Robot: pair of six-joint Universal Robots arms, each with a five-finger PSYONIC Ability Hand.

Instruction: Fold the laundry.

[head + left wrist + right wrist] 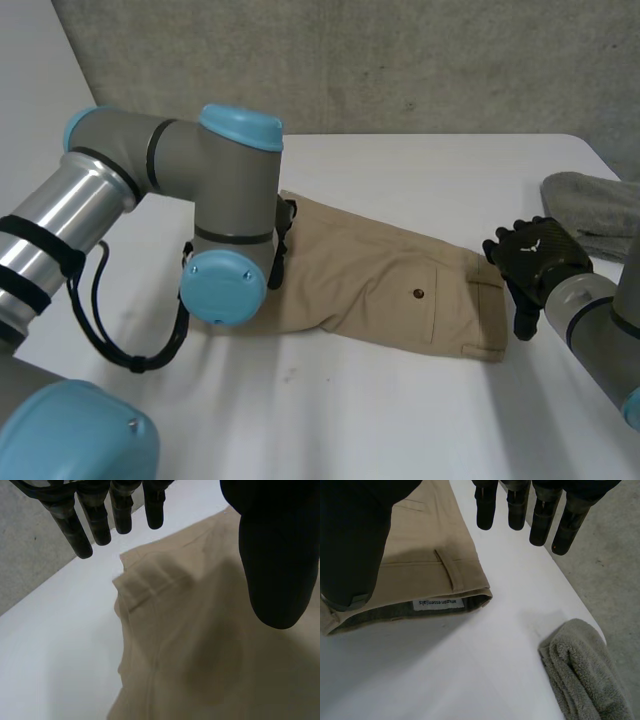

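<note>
Head view: tan shorts (390, 285) lie flat on the worktop (400, 420). Left hand (277, 565) hangs wide open over the leg end (150, 587), right hand (535, 258) wide open by the waistband (435, 577). Grabbing just the top layer could make a crooked fold.

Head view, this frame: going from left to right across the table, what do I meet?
left arm → tan trousers → right hand → grey towel
</note>
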